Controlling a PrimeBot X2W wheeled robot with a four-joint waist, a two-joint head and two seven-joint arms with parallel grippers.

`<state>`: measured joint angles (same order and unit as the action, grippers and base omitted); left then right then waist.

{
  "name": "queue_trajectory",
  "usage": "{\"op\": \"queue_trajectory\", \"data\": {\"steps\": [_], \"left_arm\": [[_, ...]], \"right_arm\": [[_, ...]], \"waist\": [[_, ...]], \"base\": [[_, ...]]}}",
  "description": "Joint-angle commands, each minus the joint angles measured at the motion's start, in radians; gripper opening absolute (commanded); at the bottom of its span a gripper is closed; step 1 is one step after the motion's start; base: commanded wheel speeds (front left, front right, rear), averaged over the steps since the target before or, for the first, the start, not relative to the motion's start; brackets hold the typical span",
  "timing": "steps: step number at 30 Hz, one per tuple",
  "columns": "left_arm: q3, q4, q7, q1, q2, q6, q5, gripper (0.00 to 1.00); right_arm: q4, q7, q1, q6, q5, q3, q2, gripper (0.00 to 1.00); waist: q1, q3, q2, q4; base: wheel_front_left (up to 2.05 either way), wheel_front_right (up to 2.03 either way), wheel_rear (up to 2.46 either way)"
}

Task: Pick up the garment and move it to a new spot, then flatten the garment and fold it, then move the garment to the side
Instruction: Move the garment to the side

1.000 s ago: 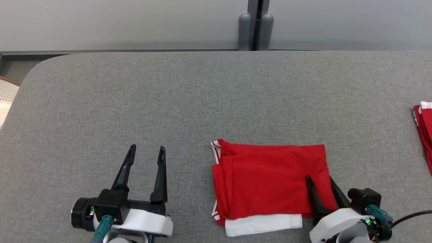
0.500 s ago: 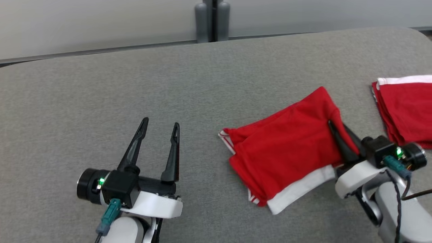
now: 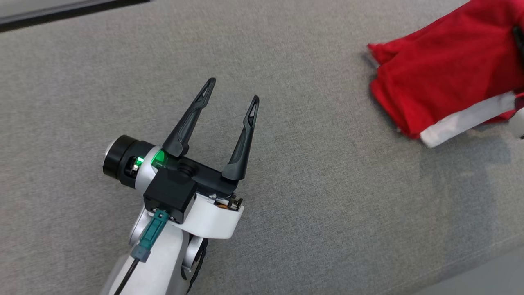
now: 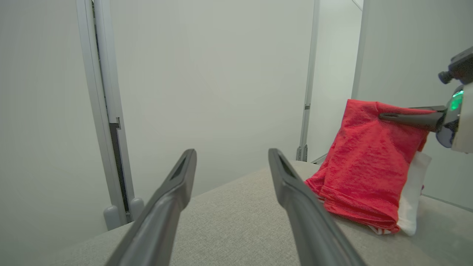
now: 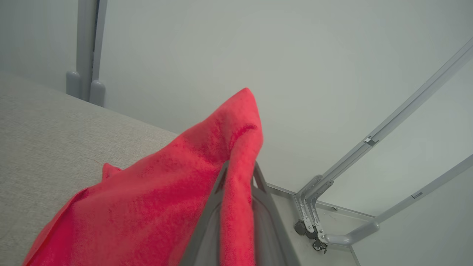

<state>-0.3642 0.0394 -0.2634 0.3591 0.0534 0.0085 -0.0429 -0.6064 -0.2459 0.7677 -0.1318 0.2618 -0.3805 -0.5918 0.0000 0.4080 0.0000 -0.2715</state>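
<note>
Lifted off its flat spot in front of the robot, the folded red garment point(image 4: 364, 173) now hangs by its upper edge from the right pincer point(image 4: 386, 116), which is clenched on the cloth. The head camera has swung too, so the garment sits at the upper right of the head view. Its lower folds seem to rest on or brush the grey tabletop point(image 3: 327, 205). The left pincer point(image 3: 233, 89) hovers over the tabletop well apart from the cloth, its fingers spread and empty.

The garment looks light, soft and limp: it drapes over the fingers and sags. A white layer point(image 3: 466, 121) peeks out below the red, so the stacked layers may slide apart. A pinch through every layer, close to a folded corner, should hold best.
</note>
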Motion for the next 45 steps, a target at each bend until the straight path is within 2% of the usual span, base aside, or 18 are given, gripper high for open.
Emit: {"op": "queue_trajectory", "data": {"steps": [1, 9, 14, 15, 16, 21, 26, 36, 41, 45], "left_arm": [[-0.001, 0.003, -0.001, 0.027, 0.013, -0.008, 0.011, 1.00], [-0.015, -0.002, -0.001, 0.087, 0.026, -0.028, 0.037, 1.00], [-0.018, -0.005, -0.001, 0.095, 0.028, -0.025, 0.039, 1.00], [-0.017, -0.004, -0.001, 0.099, 0.028, -0.022, 0.040, 1.00], [-0.017, -0.005, -0.001, 0.102, 0.029, -0.020, 0.039, 1.00], [-0.010, 0.004, -0.001, 0.102, 0.024, -0.008, 0.025, 1.00], [0.002, 0.009, -0.001, 0.077, 0.017, 0.008, 0.003, 1.00], [0.053, 0.000, -0.001, -0.012, 0.004, 0.067, -0.047, 1.00], [0.107, -0.025, -0.001, -0.080, 0.001, 0.124, -0.057, 1.00], [0.132, -0.048, -0.001, -0.140, 0.000, 0.124, -0.072, 1.00]], "right_arm": [[-0.025, -0.005, 0.023, 0.002, 0.013, 0.015, 0.000, 0.00], [-0.205, -0.018, 0.100, 0.002, 0.027, 0.093, -0.006, 0.00], [-0.262, -0.020, 0.129, 0.002, 0.019, 0.137, -0.013, 0.00], [-0.268, -0.020, 0.132, 0.002, 0.019, 0.155, -0.014, 0.30], [-0.272, -0.020, 0.132, 0.002, 0.014, 0.178, -0.015, 1.00], [-0.272, -0.020, 0.109, 0.002, -0.019, 0.270, 0.003, 1.00], [-0.186, -0.020, 0.053, 0.002, -0.052, 0.330, 0.062, 1.00], [0.019, -0.019, -0.125, 0.002, -0.032, 0.304, 0.175, 1.00], [0.131, -0.019, -0.224, 0.002, 0.013, 0.274, 0.223, 1.00], [0.201, -0.019, -0.308, 0.002, 0.032, 0.278, 0.273, 1.00]], "waist": [[0.0000, 0.102, 0.0000, -0.063], [0.0000, 0.178, 0.0000, -0.059], [0.0000, 0.189, 0.0000, -0.040], [0.0000, 0.191, 0.0000, -0.034], [0.0000, 0.192, 0.0000, -0.028], [0.0000, 0.177, 0.0000, 0.005], [0.0000, 0.118, 0.0000, 0.039], [0.0000, -0.072, 0.0000, 0.145], [0.0000, -0.153, 0.0000, 0.202], [0.0000, -0.202, 0.0000, 0.237]], "base": [[0.00, 0.00, 0.00], [0.00, 0.00, 0.00], [0.00, 0.00, 0.00], [0.00, 0.00, 0.00], [0.00, 0.00, 0.00], [0.00, 0.00, 0.00], [0.00, 0.00, 0.00], [0.00, 0.00, 0.00], [0.00, 0.00, 0.00], [0.00, 0.00, 0.00]]}}
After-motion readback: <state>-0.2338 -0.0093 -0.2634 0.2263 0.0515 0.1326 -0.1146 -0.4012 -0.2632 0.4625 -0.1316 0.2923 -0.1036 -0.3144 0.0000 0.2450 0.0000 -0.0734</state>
